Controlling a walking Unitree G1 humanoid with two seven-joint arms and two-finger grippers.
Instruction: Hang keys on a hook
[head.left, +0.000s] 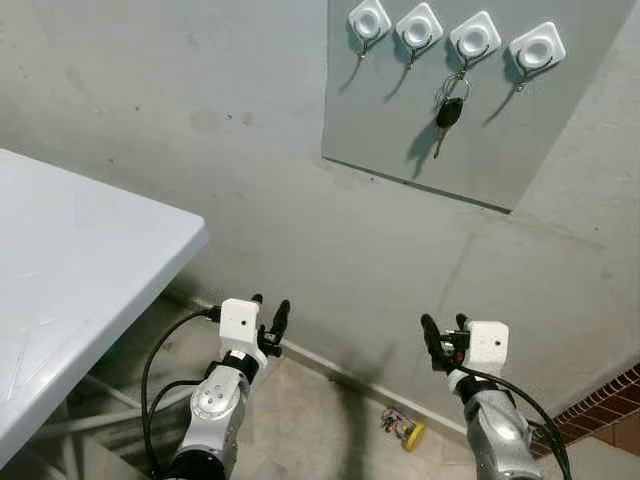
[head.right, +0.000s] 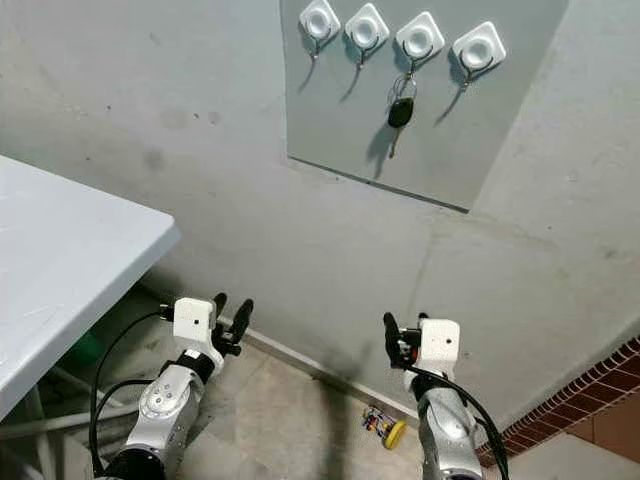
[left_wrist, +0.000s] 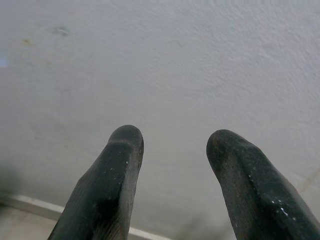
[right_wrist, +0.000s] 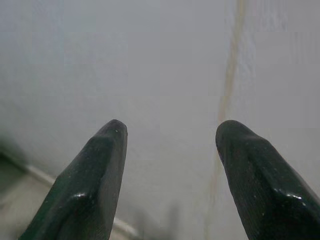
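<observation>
Keys (head.left: 449, 112): a black-headed key on a ring, hanging from the third hook (head.left: 474, 42) of four white hooks on a grey board (head.left: 420, 120) fixed to the wall (head.left: 200, 110); by the look of it the hanging is already done
Handling: likely light, stiff and small; the metal ring may be slick and the key will swing freely under it, so the black head looks the surest place to pinch, leaving the ring free for the hook
Other hooks: the first, second and fourth carry nothing
Left gripper (head.left: 270, 317): low, well below the board, facing the wall, fingers (left_wrist: 107, 190) spread apart with nothing between them
Right gripper (head.left: 444, 337): low on the other side, also facing the wall, fingers (right_wrist: 95, 175) spread and empty
Table (head.left: 80, 270): white, to the robot's left, well apart from the board
Floor: a small yellow and coloured object (head.left: 403, 428) lies by the skirting, too small to tell what it is
</observation>
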